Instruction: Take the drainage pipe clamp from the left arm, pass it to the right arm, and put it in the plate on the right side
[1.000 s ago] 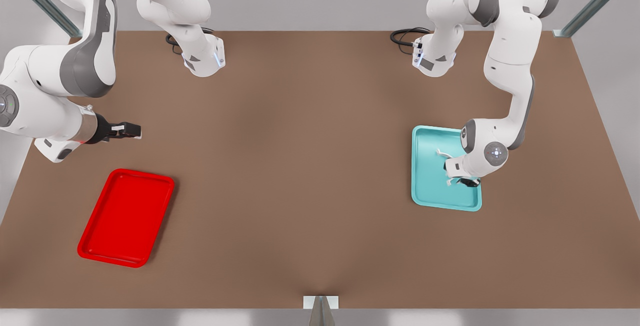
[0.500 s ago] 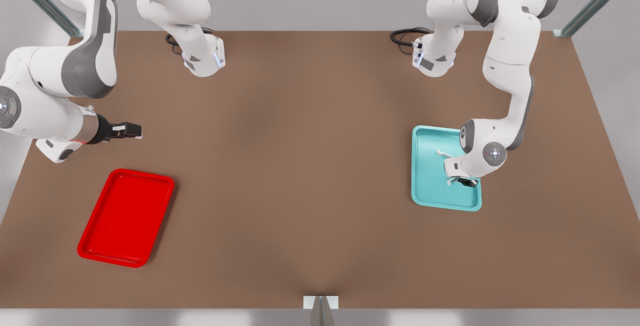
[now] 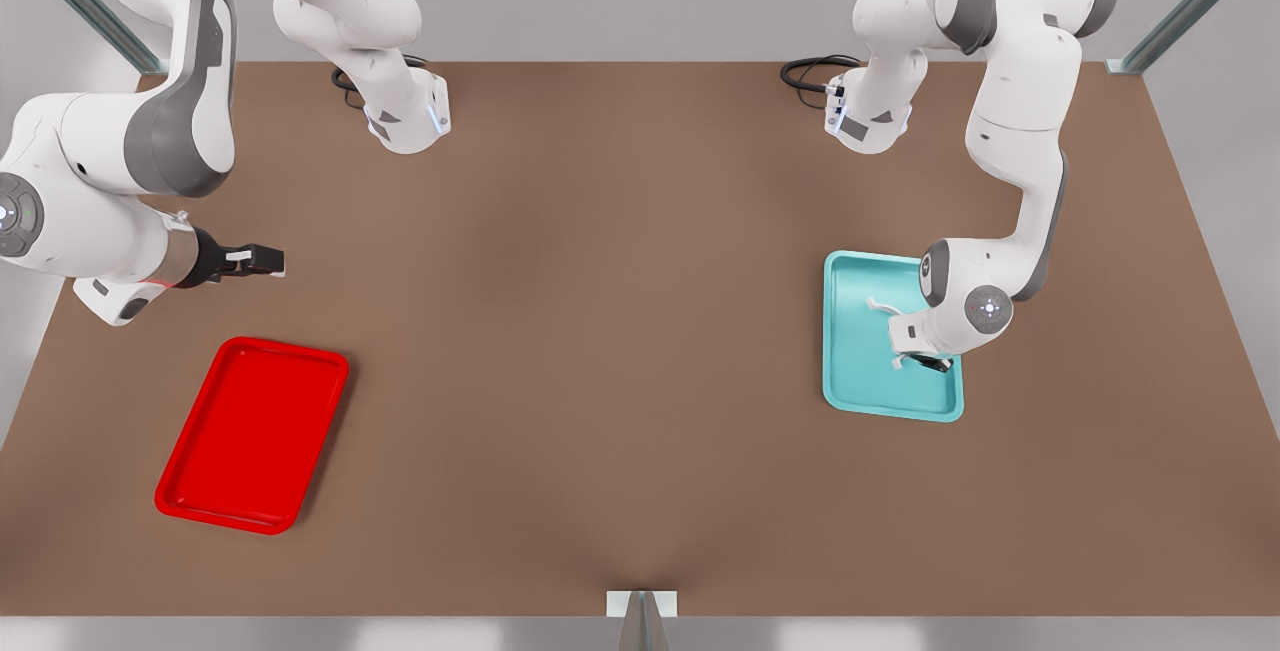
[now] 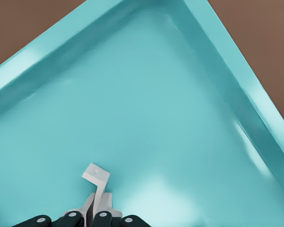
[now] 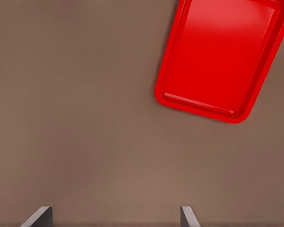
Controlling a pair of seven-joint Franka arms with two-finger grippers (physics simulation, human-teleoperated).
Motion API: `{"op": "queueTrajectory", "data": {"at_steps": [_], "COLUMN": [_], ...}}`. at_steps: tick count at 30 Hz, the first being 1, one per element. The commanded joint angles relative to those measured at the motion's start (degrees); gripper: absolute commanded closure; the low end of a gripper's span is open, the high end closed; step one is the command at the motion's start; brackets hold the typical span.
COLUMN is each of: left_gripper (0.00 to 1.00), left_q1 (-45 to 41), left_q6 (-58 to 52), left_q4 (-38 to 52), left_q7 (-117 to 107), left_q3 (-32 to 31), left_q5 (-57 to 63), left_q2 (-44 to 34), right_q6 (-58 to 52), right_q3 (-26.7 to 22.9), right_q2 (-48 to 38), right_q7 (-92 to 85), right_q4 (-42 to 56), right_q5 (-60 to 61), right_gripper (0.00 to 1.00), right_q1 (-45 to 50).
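Left gripper (image 3: 925, 359) is largely hidden under its wrist over the teal shallow tray (image 3: 858, 383); fingers are clamped on the thin white half-ring clamp (image 4: 97, 187). Right gripper (image 3: 262, 259), fingers spread, is held at 12 o'clock of the red rectangular plate (image 3: 252, 434).

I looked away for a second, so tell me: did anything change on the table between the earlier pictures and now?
Hardly. The left tool, shut on the drainage pipe clamp over the teal tray, shifted it slightly toward the front view's upper left, seemingly beginning to lift. The right tool waits open above the table near the red plate, barely moved. Both trays stayed put.
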Motion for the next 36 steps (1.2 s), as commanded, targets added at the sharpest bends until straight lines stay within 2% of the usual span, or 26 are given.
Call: {"op": "queueTrajectory", "data": {"at_steps": [1,4,8,11,13,15,18,20,26,32,36], "left_gripper": [0.79,0.79,0.79,0.79,0.79,0.79,0.79,0.79,0.79,0.79,0.79], "left_q1": [0.01,0.01,-1.93,-3.16,-4.56,-4.65,-12.03,-13.0,-18.36,-24.78,-26.98], "left_q6": [-0.16,-1.12,-10.71,-11.24,-24.85,-26.35,-32.41,-39.27,-38.57,-36.29,-36.29], "left_q4": [0.1,0.36,1.15,3.17,10.9,13.81,24.0,32.35,40.44,49.32,55.12], "left_q7": [0.57,0.57,-13.22,-16.56,-22.45,-28.78,-48.99,-62.17,-98.82,-108.85,-112.19], "left_q3": [0.0,0.0,0.0,-0.27,-1.93,-5.45,-6.77,-9.32,-11.78,-11.69,-11.43], "left_q5": [-0.18,-0.18,-0.35,-0.35,-0.27,-0.18,0.0,-0.18,-3.6,-8.09,-9.41], "left_q2": [-0.08,-0.43,-4.47,-3.68,-3.42,-3.15,1.68,5.46,9.33,14.43,17.85], "right_q6": [-0.03,-0.03,-0.03,-0.03,-0.03,-0.03,0.06,0.06,2.78,12.89,21.67], "right_q3": [0.06,-0.03,0.06,-0.03,-0.02,0.06,0.06,0.24,0.68,0.68,0.68], "right_q2": [-0.06,-0.06,-0.06,-0.06,-0.06,-0.06,0.11,0.38,6.0,12.94,13.82], "right_q7": [-0.13,-0.04,-0.04,-0.04,-0.04,-0.13,-0.04,-0.04,-9.18,-11.12,-15.24], "right_q4": [0.02,0.02,0.02,0.02,0.02,-0.06,-0.06,0.02,0.11,0.11,-1.64], "right_q5": [0.03,0.03,0.03,0.03,0.03,0.03,0.03,0.03,0.65,-0.41,-1.38], "right_gripper": [0.0,0.0,0.0,0.0,0.0,0.0,0.0,0.0,0.0,0.0,0.0], "right_q1": [-0.01,0.08,0.08,0.08,0.08,0.16,0.16,0.34,6.83,23.45,29.34]}}
